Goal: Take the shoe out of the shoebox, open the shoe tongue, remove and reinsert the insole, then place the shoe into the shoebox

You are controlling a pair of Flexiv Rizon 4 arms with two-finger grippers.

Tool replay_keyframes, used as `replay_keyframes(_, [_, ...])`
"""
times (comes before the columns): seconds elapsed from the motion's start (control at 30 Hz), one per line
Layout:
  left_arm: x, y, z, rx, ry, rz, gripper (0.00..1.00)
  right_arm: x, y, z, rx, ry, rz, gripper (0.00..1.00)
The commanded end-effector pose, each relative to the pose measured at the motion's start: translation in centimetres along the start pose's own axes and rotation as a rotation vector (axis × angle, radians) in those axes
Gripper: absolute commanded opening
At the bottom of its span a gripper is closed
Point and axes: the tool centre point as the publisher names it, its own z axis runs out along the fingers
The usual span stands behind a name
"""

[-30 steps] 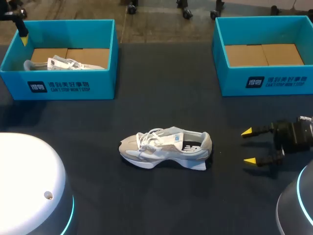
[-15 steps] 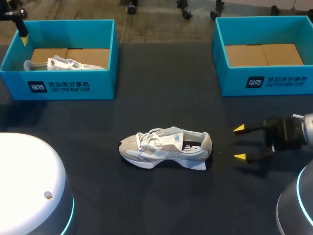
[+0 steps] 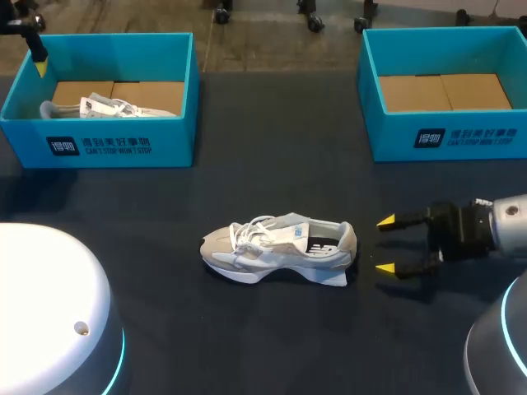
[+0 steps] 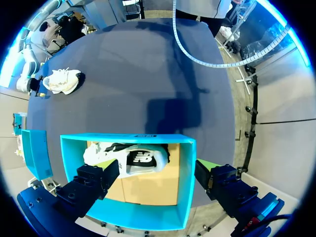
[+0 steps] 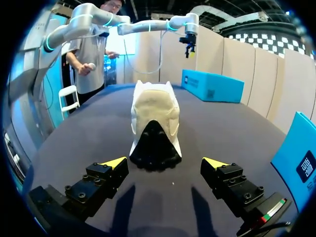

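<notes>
1. The shoe (image 3: 280, 249) you are working on is out of its box. It lies on the dark table (image 3: 272, 181) at the middle of the head view, toe to the left and heel to the right.
2. Your right gripper (image 3: 389, 245) sits just right of that heel with its fingers spread wide and nothing between them. In its wrist view the heel is straight ahead of the gap.
3. Your left gripper (image 4: 157, 165) hangs over the left shoebox (image 3: 107, 144) in the upper left, fingers also apart and empty.
4. Risk: a yellow tip may strike the heel instead of straddling it. Nothing braces the shoe, so I judge it would slide or spin on the cloth.
5. Risk: the laces lie loose over the tongue. A finger reaching for the tongue or insole could snag one and drag the whole shoe.
6. Risk: picking the wrong shoe, since a second shoe (image 3: 107, 107) lies in the left shoebox.
7. Count: two shoes, two blue shoeboxes, the right shoebox (image 3: 449, 136) in the upper right holding no shoe, and two grippers.
</notes>
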Motion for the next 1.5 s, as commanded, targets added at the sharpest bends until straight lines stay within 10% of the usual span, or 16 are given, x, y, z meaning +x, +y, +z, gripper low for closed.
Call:
replay_keyframes(0.03, [0.0, -0.2, 0.0, -0.004, 0.001, 0.001, 1.0, 0.1, 0.5, 1.9, -0.001, -0.01, 0.004, 1.0])
replay_keyframes(1.33, [0.0, -0.2, 0.0, -0.004, 0.001, 0.001, 1.0, 1.3, 2.7, 10.0, -0.063, 0.084, 0.01, 1.0])
replay_keyframes(1.37, [0.0, -0.2, 0.0, -0.004, 0.001, 0.001, 1.0, 1.3, 2.7, 10.0, -0.063, 0.085, 0.009, 0.98])
replay_keyframes(1.43, [0.0, -0.2, 0.0, -0.004, 0.001, 0.001, 1.0, 1.3, 2.7, 10.1, -0.064, 0.084, 0.008, 0.25])
replay_keyframes(1.5, [0.0, -0.2, 0.0, -0.004, 0.001, 0.001, 1.0, 1.3, 2.8, 10.1, -0.064, 0.084, 0.006, 0.0])
